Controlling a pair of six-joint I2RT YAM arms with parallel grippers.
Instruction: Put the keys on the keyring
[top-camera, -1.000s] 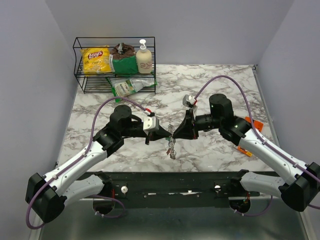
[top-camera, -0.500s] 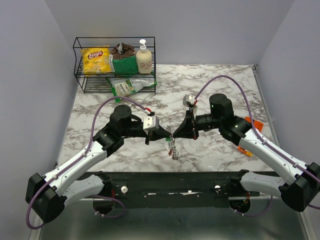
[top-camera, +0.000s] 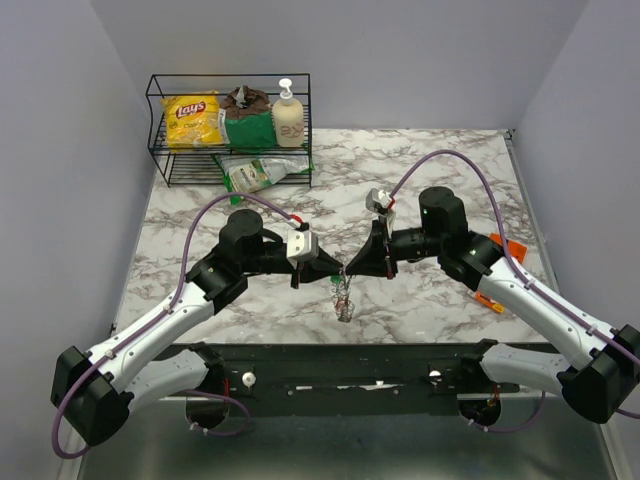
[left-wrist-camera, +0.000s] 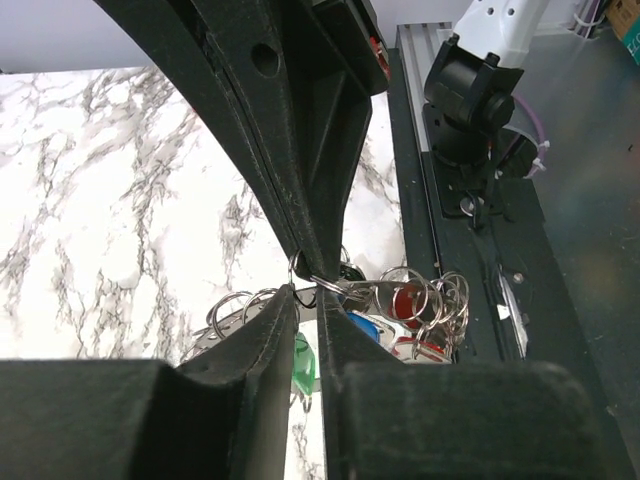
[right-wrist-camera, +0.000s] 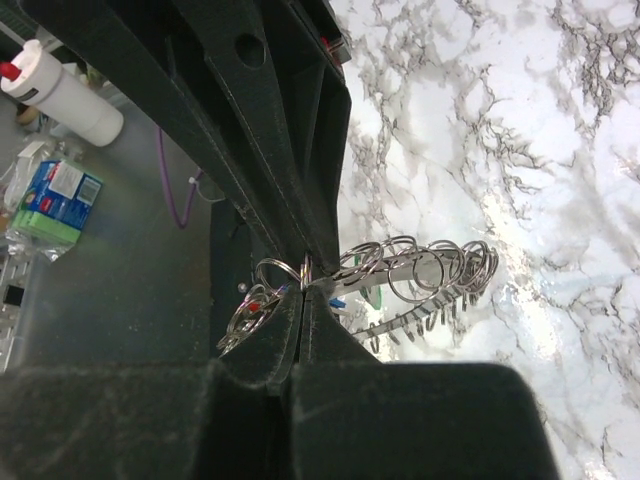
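My left gripper (top-camera: 334, 270) and right gripper (top-camera: 351, 271) meet tip to tip above the table's near middle. Between them hangs the keyring bundle (top-camera: 344, 300), several linked steel rings. In the left wrist view my left gripper (left-wrist-camera: 312, 296) is nearly closed on a ring, with a red key (left-wrist-camera: 404, 303), a blue key (left-wrist-camera: 364, 326) and a green key (left-wrist-camera: 303, 362) hanging among the rings (left-wrist-camera: 432, 296). In the right wrist view my right gripper (right-wrist-camera: 303, 290) is shut on a ring (right-wrist-camera: 278, 268), and a row of rings (right-wrist-camera: 430, 265) trails to the right.
A black wire rack (top-camera: 160, 150) at the back left holds a Lays bag (top-camera: 192, 120), a dark packet and a soap bottle (top-camera: 288, 115). A green packet (top-camera: 262, 172) lies in front of it. An orange packet (top-camera: 512, 248) lies under the right arm.
The hanging ring bundle has swung slightly beneath the fingertips. Both arms have stayed almost where they were, tips together.
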